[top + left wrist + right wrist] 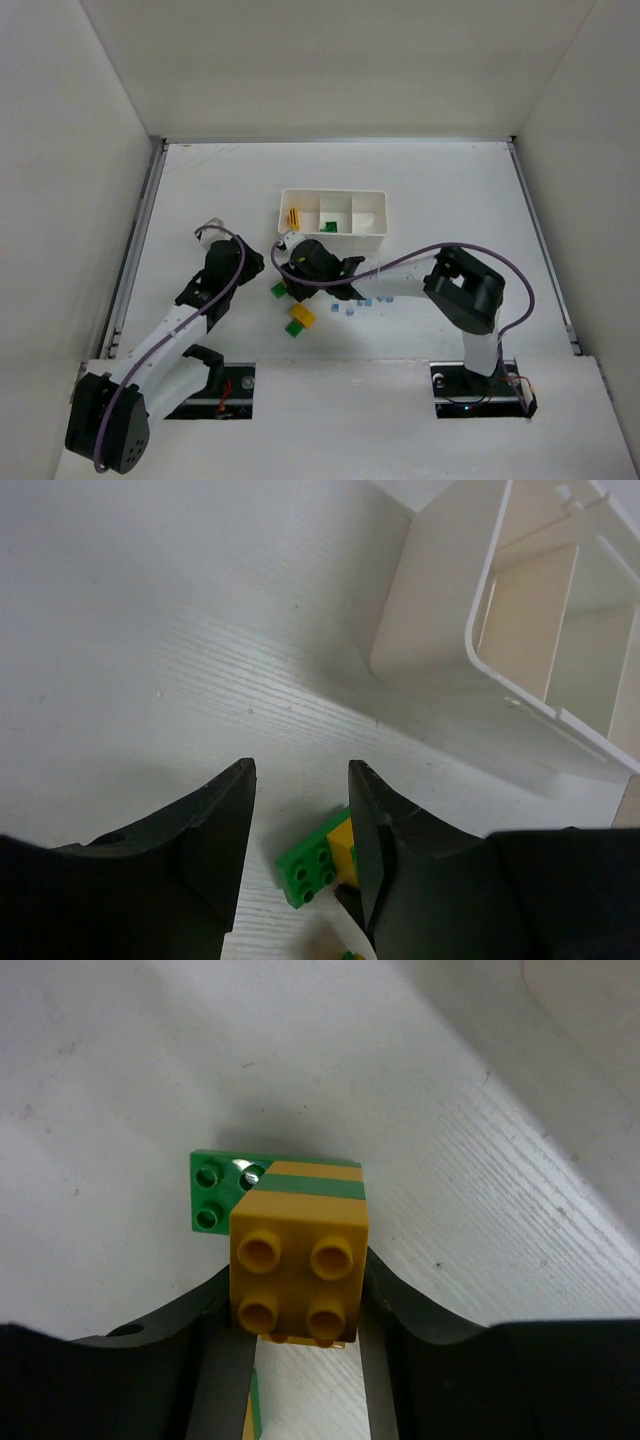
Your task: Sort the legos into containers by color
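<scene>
top view: both pincers sit under their own wrists, so the fingertips can't be read there.

right pincer (298, 1278), per its wrist cam: clenched on a yellow-green stack (300, 1225), one finger pressed to each side of the 4-stud yellow brick. a green plate (213, 1195) juts out to the left in that view. the stack's underside is hidden btw the fingers, so can't tell if it's off the worktop (120, 1070) or resting on it.

left pincer (300, 780): released, clear gap, nothing in it. a green-yellow brick (318, 865) lies just beside one finger, partly cut off behind it. can't tell if it's the same stack.

tray (332, 192) lies just far of both pincers; the left wrist cam crops it at the frame edge. yellow piece (293, 219) is in the left compartment, green piece (330, 227) in the middle one. the right compartment is too washed out to read.

on the worktop, near side of the pincers:
- a green brick (278, 290), half under the right wrist
- a yellow-green pair (299, 319), nearer still
- tiny blue bits (365, 302) in a row to the right, some tucked under the right arm
</scene>
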You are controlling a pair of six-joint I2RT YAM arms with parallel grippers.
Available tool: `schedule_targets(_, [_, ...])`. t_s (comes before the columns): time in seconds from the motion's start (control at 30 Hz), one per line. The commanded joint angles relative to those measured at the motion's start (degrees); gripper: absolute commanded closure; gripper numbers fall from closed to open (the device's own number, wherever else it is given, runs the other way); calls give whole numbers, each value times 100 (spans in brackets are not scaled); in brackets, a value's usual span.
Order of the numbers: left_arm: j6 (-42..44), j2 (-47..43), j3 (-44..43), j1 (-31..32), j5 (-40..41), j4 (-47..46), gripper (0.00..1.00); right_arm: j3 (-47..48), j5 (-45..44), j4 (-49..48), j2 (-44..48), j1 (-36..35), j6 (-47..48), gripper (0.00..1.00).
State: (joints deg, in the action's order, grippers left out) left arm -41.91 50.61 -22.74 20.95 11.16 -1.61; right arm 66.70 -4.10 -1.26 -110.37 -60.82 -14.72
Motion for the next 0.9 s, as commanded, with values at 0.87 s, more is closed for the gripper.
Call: schedule_targets(0.87, [60,-878,-749,1618,-114,-1034,51,-789,-91,-436,2616,830,-365,73])
